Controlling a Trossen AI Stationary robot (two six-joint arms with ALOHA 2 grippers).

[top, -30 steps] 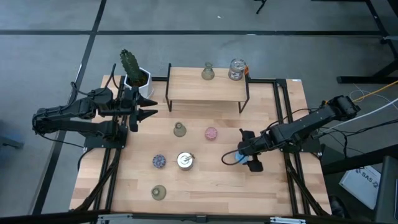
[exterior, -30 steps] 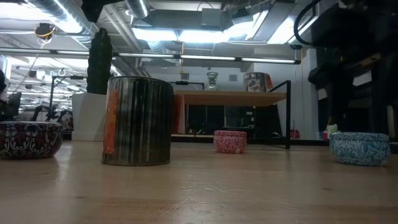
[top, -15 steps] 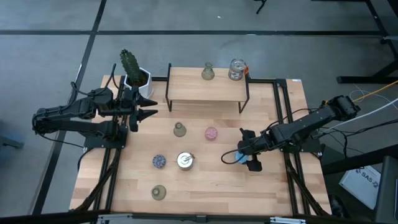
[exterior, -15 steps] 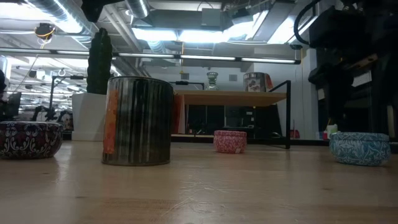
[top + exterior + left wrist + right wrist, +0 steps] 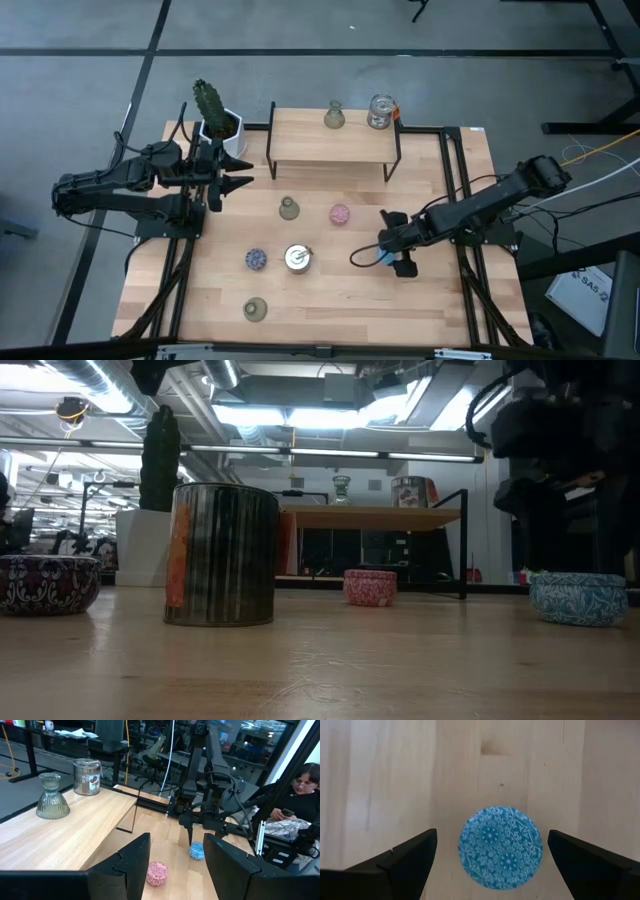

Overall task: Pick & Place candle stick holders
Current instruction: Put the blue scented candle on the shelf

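**Right pincer poised over the blue holder**

The right pincer (image 5: 487, 857) hangs directly above the blue holder (image 5: 500, 848), its fingers spread wide to either side so they can drop around it. The holder sits on the tabletop (image 5: 330, 300), right of centre in the high view. The left pincer (image 5: 238, 170) waits at the upper left, fingers apart, holding nothing

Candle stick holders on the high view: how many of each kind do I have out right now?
Olive-green flared holders: 3
Round patterned holders, pink, blue, dark: 3
Silvery glass cups: 2
Total: 8
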